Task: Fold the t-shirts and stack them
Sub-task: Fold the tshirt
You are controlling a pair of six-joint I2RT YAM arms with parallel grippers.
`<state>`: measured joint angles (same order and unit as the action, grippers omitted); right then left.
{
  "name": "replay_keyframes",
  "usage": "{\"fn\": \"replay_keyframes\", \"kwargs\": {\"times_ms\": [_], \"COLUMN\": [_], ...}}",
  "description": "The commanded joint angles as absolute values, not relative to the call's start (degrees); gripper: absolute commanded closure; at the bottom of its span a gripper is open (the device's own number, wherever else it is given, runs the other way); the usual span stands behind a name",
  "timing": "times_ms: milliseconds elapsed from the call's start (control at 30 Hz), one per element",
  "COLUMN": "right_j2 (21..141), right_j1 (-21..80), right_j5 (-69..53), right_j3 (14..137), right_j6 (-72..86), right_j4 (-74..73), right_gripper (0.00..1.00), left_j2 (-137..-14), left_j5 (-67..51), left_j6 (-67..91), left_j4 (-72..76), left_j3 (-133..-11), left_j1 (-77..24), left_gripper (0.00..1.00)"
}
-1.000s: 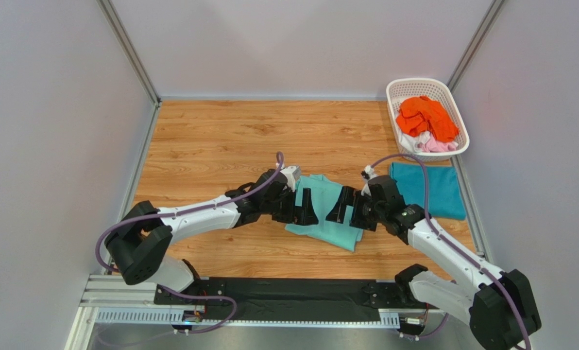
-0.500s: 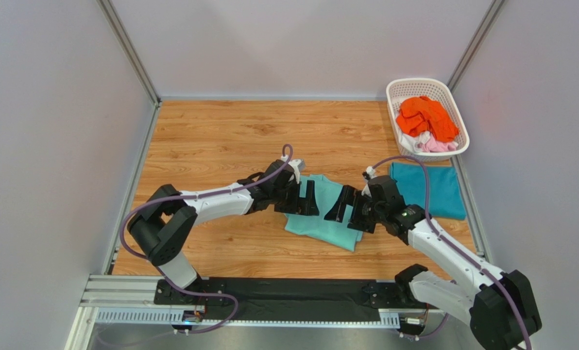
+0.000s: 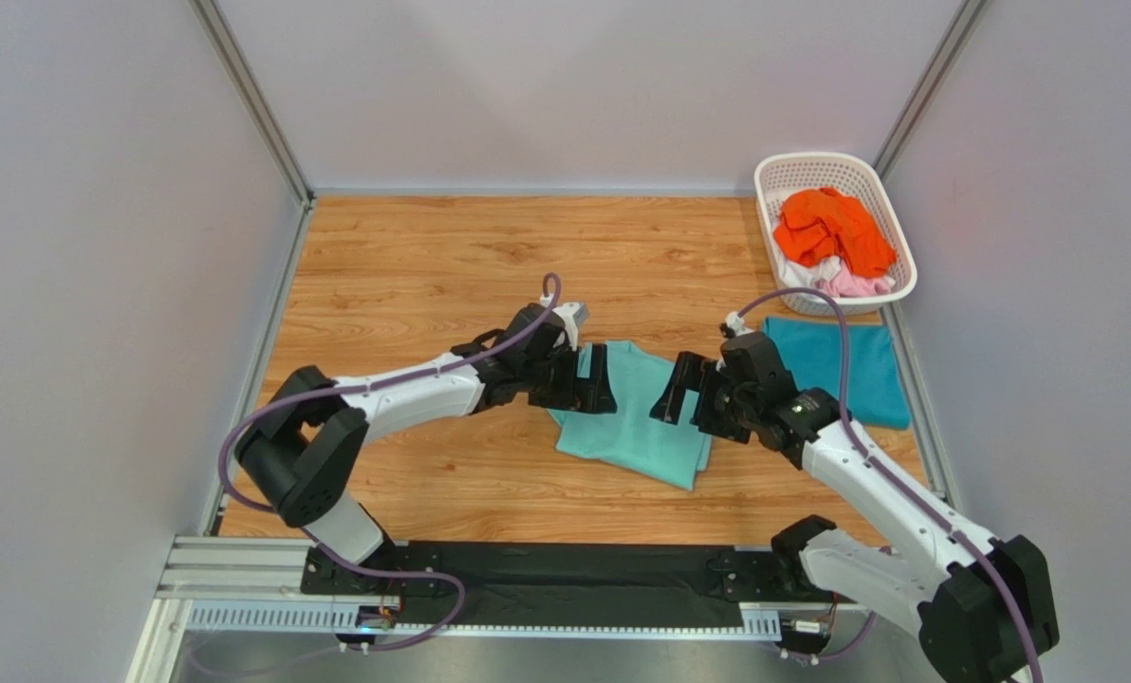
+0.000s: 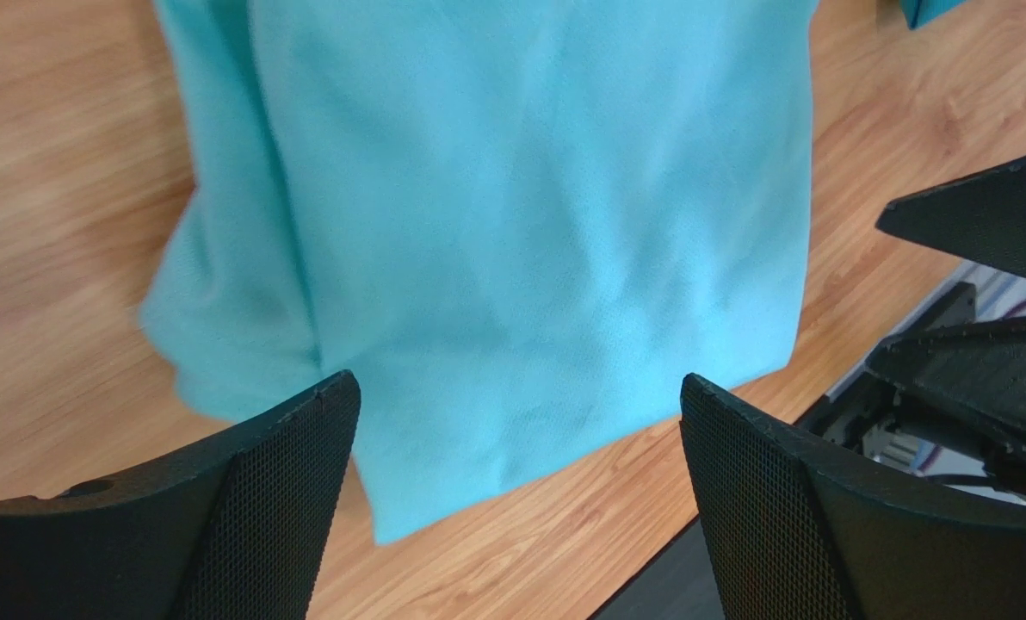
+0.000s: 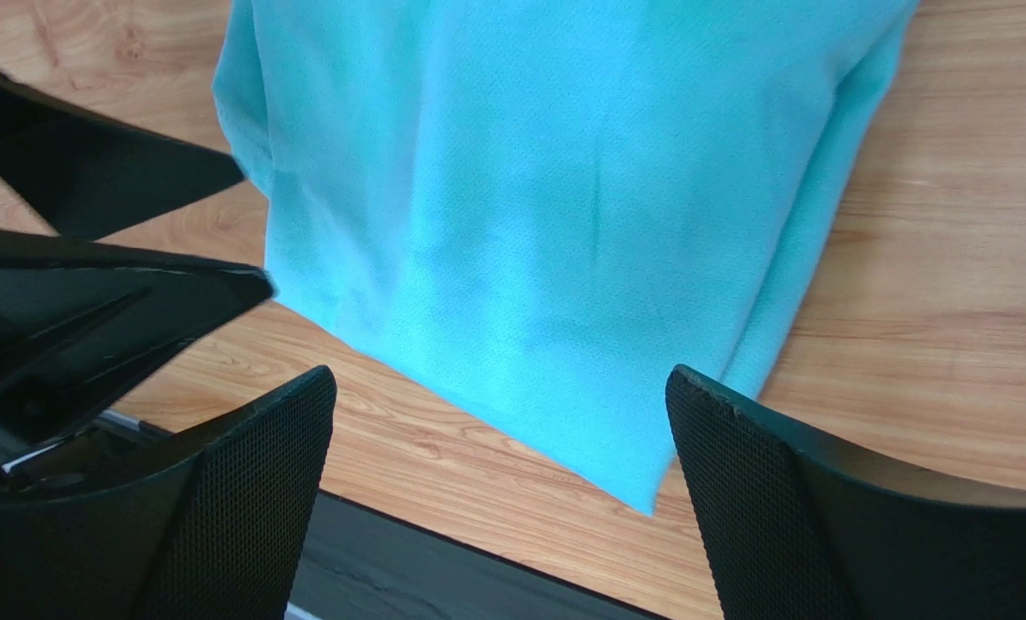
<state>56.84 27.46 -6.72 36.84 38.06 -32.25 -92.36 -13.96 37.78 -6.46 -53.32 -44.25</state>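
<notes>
Now | mint green t-shirt (image 3: 637,427) was flanked | left gripper (image 3: 589,382) held spread, empty, 10 o'clock | right gripper (image 3: 683,394) held spread, empty, 2 o'clock

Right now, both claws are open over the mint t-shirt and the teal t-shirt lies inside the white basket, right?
No. The top view shows the teal blue cloth t-shirt on the wooden table beside the white plastic lattice basket, not inside. The left claw and right claw are open over the mint green cloth t-shirt.

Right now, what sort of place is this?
Likely a robot test cell: grey panel walls box in a wood-grain table, and a black mounting rail runs along its near edge.
</notes>
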Motion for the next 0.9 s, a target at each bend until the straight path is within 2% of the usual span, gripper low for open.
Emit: {"fn": "replay_keyframes", "kwargs": {"times_ms": [0, 67, 267, 533, 633, 733, 767, 833, 867], "right_j2": [54.76, 54.84, 57.74, 64.85, 65.91, 66.44, 67.05, 67.76, 68.55], "right_j1": [27.42, 26.72, 24.00, 21.80, 21.62, 21.36, 20.92, 20.75, 20.57], "right_j5": [-0.18, 2.28, 4.39, 3.78, 3.08, 2.73, 2.64, 2.29, 2.20], "right_j3": [38.50, 38.41, 39.28, 39.46, 39.11, 38.41, 38.32, 38.06, 37.88], "right_j6": [36.12, 36.04, 35.68, 34.54, 34.28, 34.10, 34.19, 34.01, 34.01], "right_j4": [-36.12, -36.74, -36.65, -34.46, -33.58, -32.70, -32.17, -31.82, -31.73], "right_gripper": [0.00, 0.00, 0.00, 0.00, 0.00, 0.00, 0.00, 0.00, 0.00], "left_j2": [-87.19, -88.76, -95.25, -104.49, -105.20, -105.03, -105.03, -105.03, -105.03], "left_j5": [-4.68, -0.11, -3.16, -7.90, -8.61, -9.58, -10.10, -11.42, -11.60], "left_j6": [34.28, 33.14, 32.34, 34.19, 34.54, 34.98, 35.15, 35.33, 35.42], "left_j4": [-14.13, -20.37, -23.20, -23.12, -22.59, -21.54, -21.27, -20.83, -20.74], "left_j3": [-56.50, -58.79, -63.54, -67.94, -68.20, -68.12, -68.03, -68.20, -68.20], "left_j1": [-44.30, -44.30, -44.30, -44.30, -44.30, -44.30, -44.30, -44.30, -44.30], "left_gripper": [0.00, 0.00, 0.01, 0.16, 0.25, 0.43, 0.56, 0.67, 0.80]}}
